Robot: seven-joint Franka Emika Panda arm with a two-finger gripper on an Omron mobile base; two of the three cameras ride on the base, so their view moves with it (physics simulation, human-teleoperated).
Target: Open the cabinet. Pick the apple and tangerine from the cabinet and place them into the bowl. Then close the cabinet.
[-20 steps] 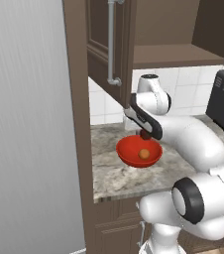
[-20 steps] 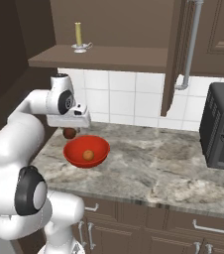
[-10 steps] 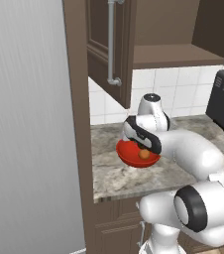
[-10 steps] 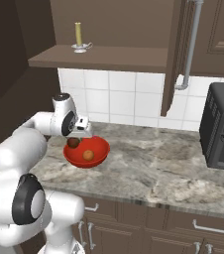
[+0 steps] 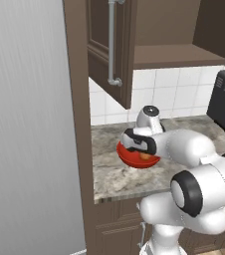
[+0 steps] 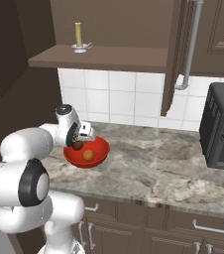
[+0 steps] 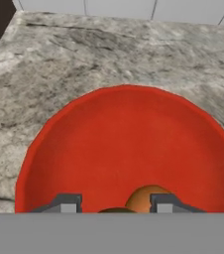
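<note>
Apple (image 7: 116,210) nearly all cut off at hand view's bottom; tangerine (image 7: 143,198) half hidden behind a fingertip (image 7: 163,203). Bowl (image 5: 134,158) partly covered by arm (left base view).

Glossy white, rounded arm (image 6: 22,146) of bulbous shell segments, with black bands set into the joints. Black band around the wrist (image 5: 139,142) beside a domed white cap with a dark round centre. Small pale grey block on the hand (image 6: 84,131). Two small grey squared finger tips (image 7: 67,203), dark-edged, at 6 o'clock in the hand view.
</note>
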